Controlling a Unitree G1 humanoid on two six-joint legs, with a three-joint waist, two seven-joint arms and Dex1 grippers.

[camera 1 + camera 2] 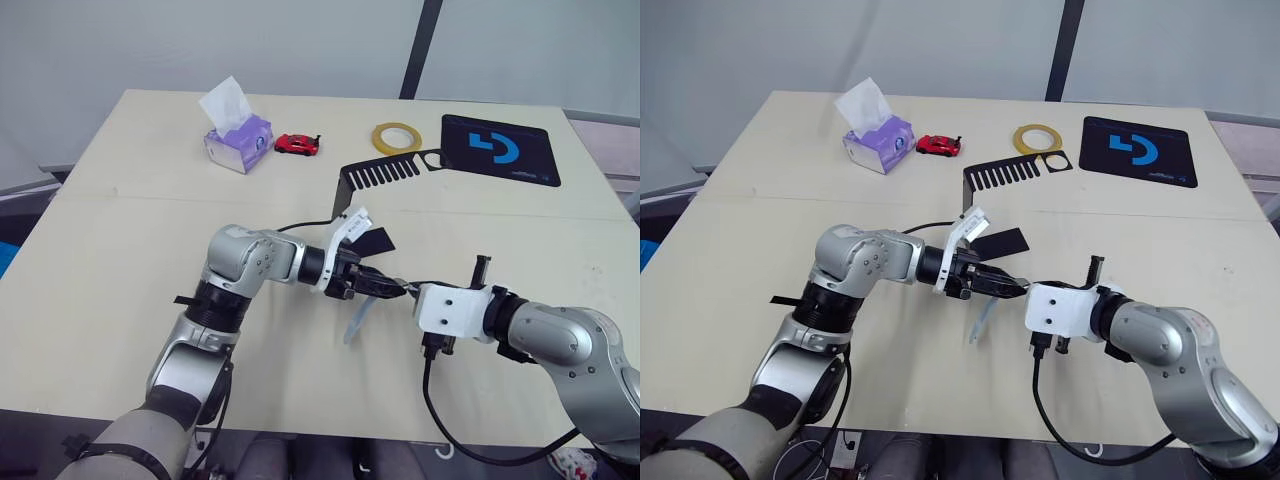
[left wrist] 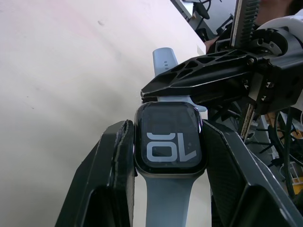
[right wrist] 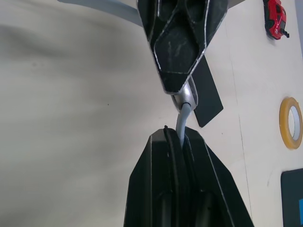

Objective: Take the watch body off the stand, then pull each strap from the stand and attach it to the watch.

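Head views: the left gripper (image 1: 385, 288) is clamping the watch body (image 2: 169, 141) above the table (image 1: 120, 230), near the middle, toward the near edge. The right gripper (image 1: 408, 291) is meeting it fingertip to fingertip. One strap (image 1: 357, 318) is hanging down from the watch toward the tabletop, long axis running steeply downward. The stand (image 1: 372, 180) is sitting upright beyond the grippers, closer to the far edge, its comb arm pointing toward the black mat (image 1: 500, 148) at the far right corner. The yellow tape roll (image 1: 397, 137) is lying just beside the stand's ring end. A tissue box (image 1: 238, 142) and a red toy car (image 1: 297, 144) are resting near the far edge, left of centre.

Left wrist view: the left fingers (image 2: 116, 170) are sitting narrowly apart, pressing both side rims of the watch body, screen facing the camera with white digits. One strap is running down between the fingers, a second strap (image 2: 163, 61) extending beyond the case, long axis in line with the fingers. The right gripper's fingers (image 2: 203, 75) are lying across that far strap at the case edge.

Right wrist view: the right fingers (image 3: 165, 175) are pinched nearly closed on the second strap (image 3: 182, 124), which is curving up to the watch body's grey rim (image 3: 187, 97).
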